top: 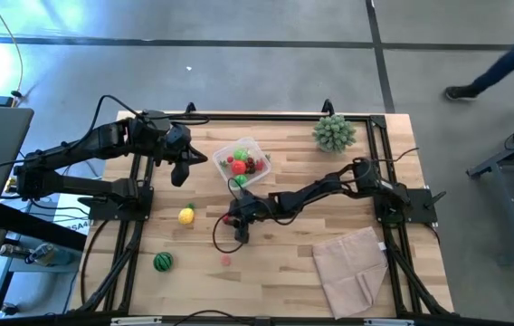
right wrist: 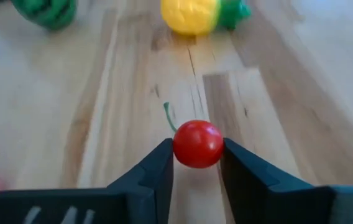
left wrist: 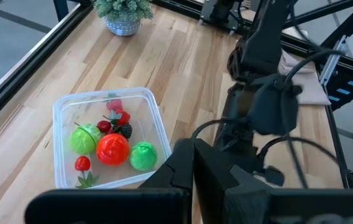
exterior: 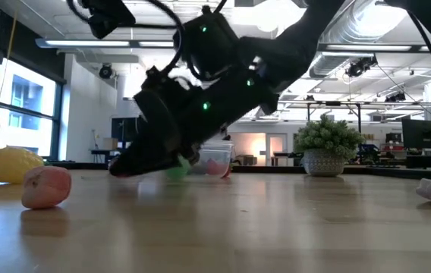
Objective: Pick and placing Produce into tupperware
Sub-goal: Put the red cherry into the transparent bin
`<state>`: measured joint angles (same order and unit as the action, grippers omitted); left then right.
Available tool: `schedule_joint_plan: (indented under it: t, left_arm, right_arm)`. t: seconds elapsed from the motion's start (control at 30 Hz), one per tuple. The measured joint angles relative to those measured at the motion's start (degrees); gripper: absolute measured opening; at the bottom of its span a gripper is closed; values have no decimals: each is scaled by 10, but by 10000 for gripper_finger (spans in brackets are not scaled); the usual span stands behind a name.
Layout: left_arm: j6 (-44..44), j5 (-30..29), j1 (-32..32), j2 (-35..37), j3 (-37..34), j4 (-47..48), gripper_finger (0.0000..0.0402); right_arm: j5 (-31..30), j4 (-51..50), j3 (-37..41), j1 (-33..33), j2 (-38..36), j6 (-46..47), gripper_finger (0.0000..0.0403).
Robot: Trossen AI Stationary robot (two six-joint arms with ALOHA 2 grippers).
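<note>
Wood table (top: pixel 284 272) under me, my right gripper (right wrist: pixel 196 163) sits low with its 2 fingers half shut, touching each side of the red cherry (right wrist: pixel 197 144), near the tupperware (top: pixel 243 163).

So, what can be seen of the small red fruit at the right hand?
The red cherry is a small glossy ball, plastic by its look, with a thin green stem on one side. It lies on the wooden table, between the two fingers of the right hand, which stand close on either side of it. A pineapple lies farther off.
</note>
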<state>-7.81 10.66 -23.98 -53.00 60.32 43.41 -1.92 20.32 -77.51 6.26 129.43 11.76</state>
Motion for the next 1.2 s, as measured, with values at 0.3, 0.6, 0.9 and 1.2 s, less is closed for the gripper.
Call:
schedule_joint_plan:
  t: [0.3, 0.6, 0.9, 1.2]
  left_arm:
    - [0, 0, 0, 0, 0, 0, 1]
    - [0, 0, 0, 0, 0, 0, 1]
    - [0, 0, 0, 0, 0, 0, 1]
    - [0, 0, 0, 0, 0, 0, 1]
  right_arm:
    - [-25, -43, 0, -15, -106, -36, 96]
    - [-116, -171, -1, -71, -235, -106, 97]
    - [-39, -323, -1, -199, -263, -37, 97]
    - [52, -425, -1, -258, -249, -31, 97]
